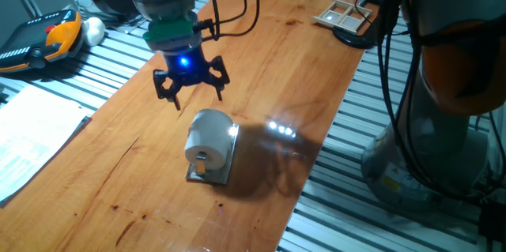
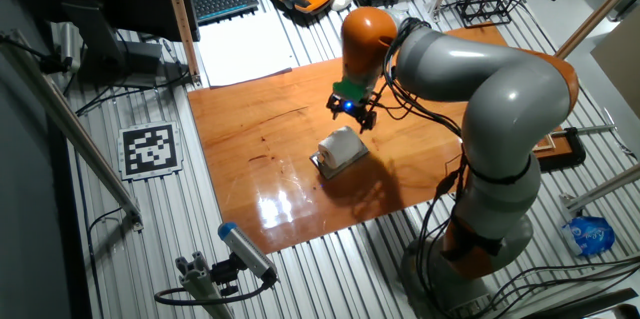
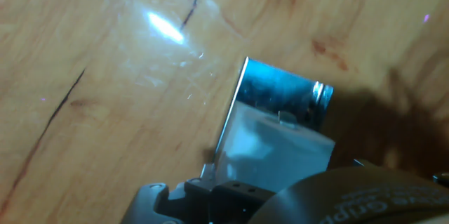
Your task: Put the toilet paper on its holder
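Glossy orange-brown wooden tabletop fills the foreground. Just below and in front of the black two-finger gripper, the small white cylindrical toilet paper roll sits on the peg of the shiny rectangular metal holder. Judged nearly done: lift straight up without brushing the roll. Jaws are spread wide, holding and touching nothing.

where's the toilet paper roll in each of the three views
One fixed view: the toilet paper sits at centre on the holder, just below the open tool.
The other fixed view: centre of the wooden table, under the tool, at.
Hand view: lower centre, a blurred white block against the mirror plate.
Shared landmark: the shiny holder plate beside the roll.
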`<action>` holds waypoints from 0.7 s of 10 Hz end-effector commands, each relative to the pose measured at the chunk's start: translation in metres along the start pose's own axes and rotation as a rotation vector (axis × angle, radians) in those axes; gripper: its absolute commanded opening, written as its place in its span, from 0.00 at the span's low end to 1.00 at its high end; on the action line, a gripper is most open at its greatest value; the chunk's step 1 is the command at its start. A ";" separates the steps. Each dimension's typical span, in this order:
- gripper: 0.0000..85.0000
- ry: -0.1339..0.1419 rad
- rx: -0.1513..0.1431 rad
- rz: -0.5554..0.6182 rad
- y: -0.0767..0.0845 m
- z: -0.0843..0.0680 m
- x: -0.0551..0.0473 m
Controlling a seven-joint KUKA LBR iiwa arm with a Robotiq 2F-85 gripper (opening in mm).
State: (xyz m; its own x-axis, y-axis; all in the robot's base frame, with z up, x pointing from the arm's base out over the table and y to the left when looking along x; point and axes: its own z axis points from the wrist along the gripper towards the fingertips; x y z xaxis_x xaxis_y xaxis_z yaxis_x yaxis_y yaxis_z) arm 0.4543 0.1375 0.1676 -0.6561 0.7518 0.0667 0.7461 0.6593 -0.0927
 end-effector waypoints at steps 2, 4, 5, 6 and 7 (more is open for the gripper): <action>1.00 -0.090 0.056 -0.668 -0.001 0.001 -0.005; 1.00 -0.115 0.064 -0.782 0.000 0.003 -0.015; 1.00 -0.107 0.062 -0.838 0.001 0.006 -0.021; 1.00 -0.099 0.056 -0.894 0.003 0.010 -0.028; 1.00 -0.078 0.012 -0.909 0.005 0.013 -0.033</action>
State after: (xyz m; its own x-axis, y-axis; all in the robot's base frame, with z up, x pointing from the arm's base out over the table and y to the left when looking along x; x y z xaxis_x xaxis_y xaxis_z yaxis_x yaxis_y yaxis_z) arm 0.4790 0.1161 0.1511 -0.8134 0.5793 0.0530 0.5763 0.8149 -0.0613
